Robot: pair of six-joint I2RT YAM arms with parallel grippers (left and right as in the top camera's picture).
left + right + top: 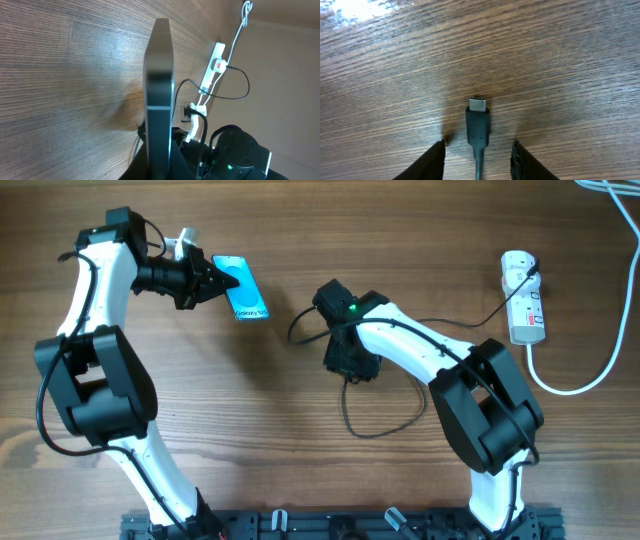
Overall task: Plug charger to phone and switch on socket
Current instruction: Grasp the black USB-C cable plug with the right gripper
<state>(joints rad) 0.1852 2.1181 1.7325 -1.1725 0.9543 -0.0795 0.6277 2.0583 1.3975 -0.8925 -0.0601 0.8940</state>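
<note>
Overhead: the left gripper [212, 277] is clamped on one long side of the phone [245, 292], which juts out beyond its tips, cyan screen up; the right gripper [350, 368] points down at the counter [250, 440], with the charger [347, 405] trailing in a loose loop behind it and running off to the socket [524, 300], well apart on its outer side.

Left wrist: the phone [159, 90] stands edge-on straight ahead of the gripper, a rigid slab with smooth, probably slippery faces; the hold on its long side looks right, leaving the short ends free for the plug; the socket [216, 57] lies far beyond it.

Right wrist: the jaws are spread and hold nothing; the connector [477, 125] lies on the counter between the two fingers [427, 162], touching neither, its metal tip pointing away from the gripper; the cable is light and limp, so only the stiff black housing will steer; I would pinch there, just behind the metal tip, squarely, as the tongue could bend if forced in askew.
</note>
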